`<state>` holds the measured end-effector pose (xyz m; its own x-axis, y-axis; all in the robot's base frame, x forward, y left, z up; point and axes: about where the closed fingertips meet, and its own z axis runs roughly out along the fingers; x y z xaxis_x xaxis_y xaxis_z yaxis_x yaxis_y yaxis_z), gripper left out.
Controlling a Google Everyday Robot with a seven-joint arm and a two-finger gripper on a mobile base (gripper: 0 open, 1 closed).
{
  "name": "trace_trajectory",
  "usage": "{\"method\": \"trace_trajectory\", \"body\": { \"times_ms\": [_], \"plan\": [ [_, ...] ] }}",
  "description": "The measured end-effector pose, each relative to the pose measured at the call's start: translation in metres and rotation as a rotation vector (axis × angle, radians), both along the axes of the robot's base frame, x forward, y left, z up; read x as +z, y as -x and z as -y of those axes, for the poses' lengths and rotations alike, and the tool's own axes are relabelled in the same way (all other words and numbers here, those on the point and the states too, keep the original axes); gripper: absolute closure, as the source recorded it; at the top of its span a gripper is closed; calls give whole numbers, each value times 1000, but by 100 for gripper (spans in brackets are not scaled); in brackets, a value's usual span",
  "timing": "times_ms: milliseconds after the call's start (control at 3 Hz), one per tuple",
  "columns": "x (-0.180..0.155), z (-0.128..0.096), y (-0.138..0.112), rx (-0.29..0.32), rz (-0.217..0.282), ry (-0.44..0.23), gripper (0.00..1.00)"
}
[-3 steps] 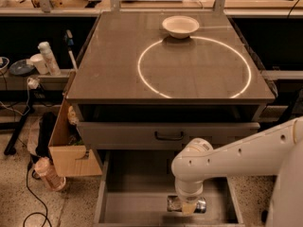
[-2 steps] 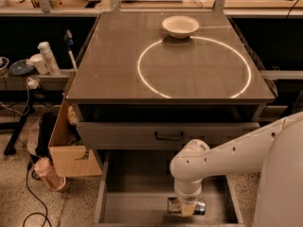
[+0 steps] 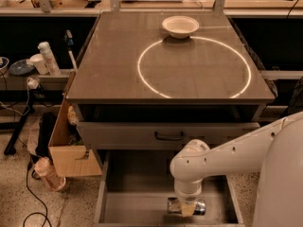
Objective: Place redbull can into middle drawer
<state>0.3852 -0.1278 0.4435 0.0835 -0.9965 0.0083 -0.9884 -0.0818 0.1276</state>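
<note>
Down in the open drawer (image 3: 137, 197), near its front edge, the can (image 3: 173, 206) lies on its side across the bare grey floor, its silvery ends showing to either side of the gripper (image 3: 187, 208). That gripper hangs straight down from the white arm (image 3: 227, 155), which reaches in from the right, and it sits over the can's middle. Whether it clamps the can or only straddles it cannot be told. Any print on the can is too faint to read. Above, a shut drawer front (image 3: 123, 135) carries a black curved handle (image 3: 169, 136). On the table top (image 3: 118, 74) a white bowl (image 3: 180, 26) stands at the far edge of a bright ring of light (image 3: 138, 69). Left of the cabinet a cardboard box (image 3: 66, 157) rests on the speckled floor, with a pale bottle (image 3: 47, 173) standing just beside it. Further back a white bottle (image 3: 49, 58) stands on a low shelf, its label unreadable.
</note>
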Motion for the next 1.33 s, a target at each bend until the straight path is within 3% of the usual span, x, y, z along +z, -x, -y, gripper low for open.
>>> {"method": "trace_trajectory", "body": {
  "times_ms": [333,1000,1333],
  "plan": [
    [0,0,0,0,0,0,50],
    [0,0,0,0,0,0,4],
    [0,0,0,0,0,0,0]
  ]
}}
